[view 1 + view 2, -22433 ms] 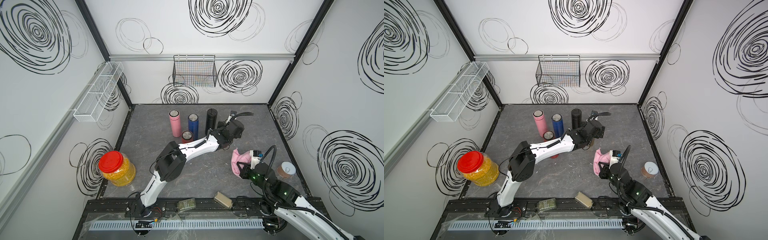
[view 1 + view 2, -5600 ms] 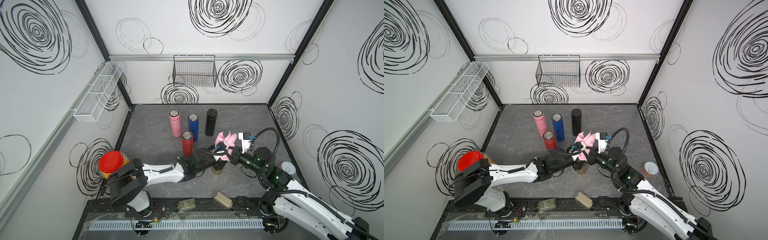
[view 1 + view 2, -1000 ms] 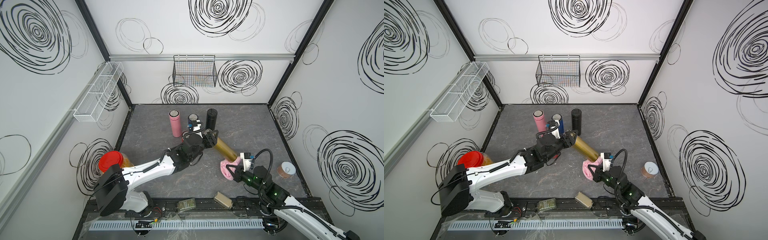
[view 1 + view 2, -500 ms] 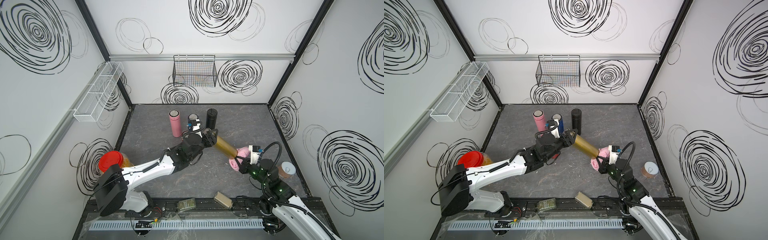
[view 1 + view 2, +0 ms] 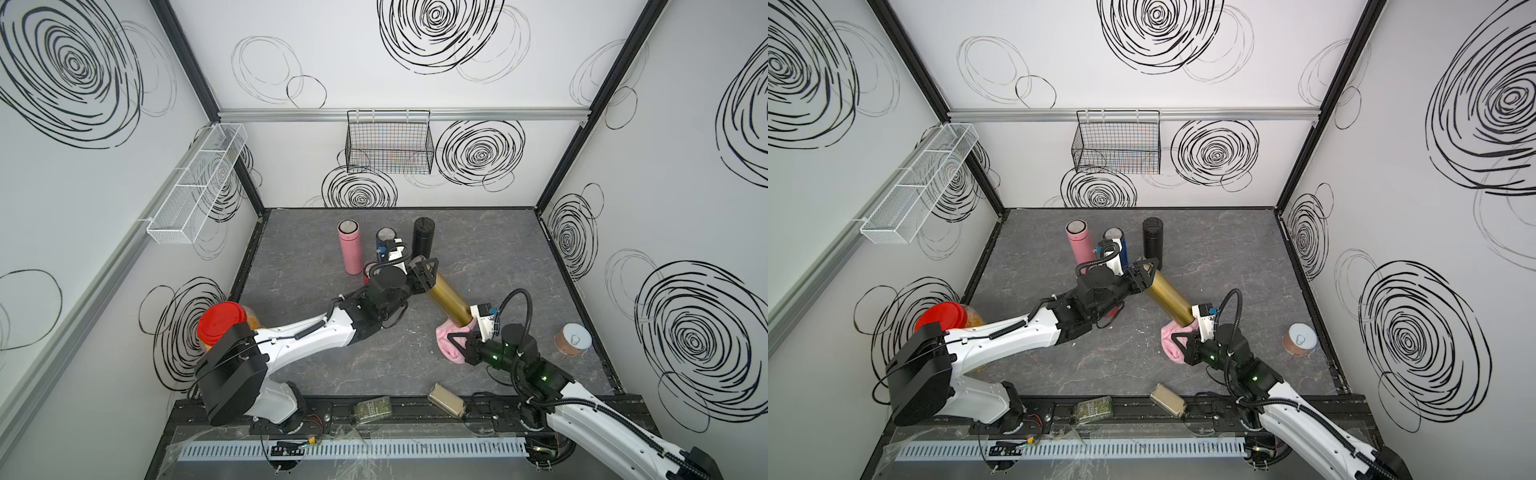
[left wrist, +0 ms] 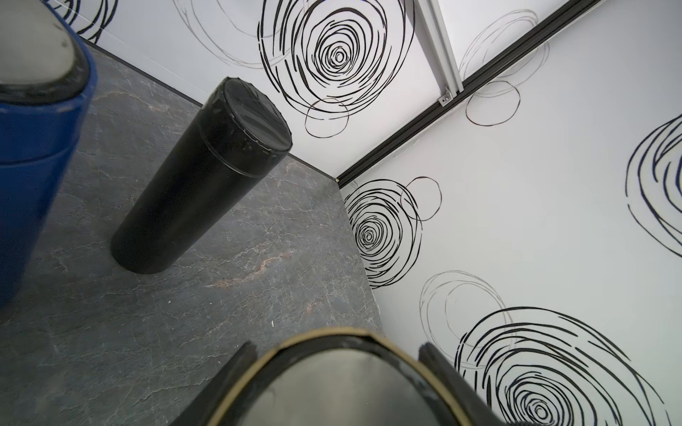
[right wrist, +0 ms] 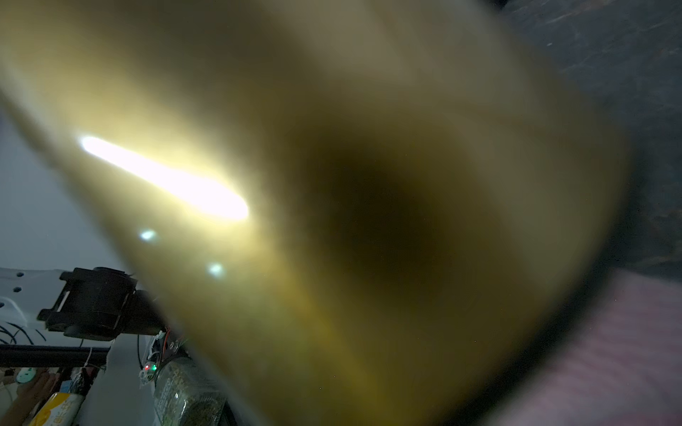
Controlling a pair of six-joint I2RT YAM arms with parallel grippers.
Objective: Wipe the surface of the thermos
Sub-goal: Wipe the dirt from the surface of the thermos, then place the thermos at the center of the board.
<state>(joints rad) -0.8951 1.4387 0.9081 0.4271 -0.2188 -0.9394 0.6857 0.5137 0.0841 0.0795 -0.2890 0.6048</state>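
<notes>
A gold thermos (image 5: 446,299) (image 5: 1168,300) hangs tilted above the table in both top views. My left gripper (image 5: 424,271) (image 5: 1144,272) is shut on its upper, cap end. In the left wrist view the silver-grey cap (image 6: 350,391) top sits between the two fingers (image 6: 236,369). My right gripper (image 5: 459,348) (image 5: 1182,347) is shut on a pink cloth (image 5: 448,344) (image 5: 1170,341), which lies against the thermos's lower end. The gold thermos body (image 7: 332,166) fills the right wrist view, blurred, with the cloth (image 7: 609,350) at its edge; that gripper's fingers are hidden there.
Pink (image 5: 349,249), blue (image 5: 384,237) and black (image 5: 423,239) thermoses stand at the back, just behind my left wrist. A red-lidded jar (image 5: 218,326) stands at the left edge and a round tin (image 5: 573,338) at the right. A glass jar (image 5: 374,409) and a tan block (image 5: 446,401) lie on the front rail.
In the last half second my right gripper has drawn the pink cloth forward and to the left, from beside the thermos's lower end to under it. The thermos and left gripper shift only slightly.
</notes>
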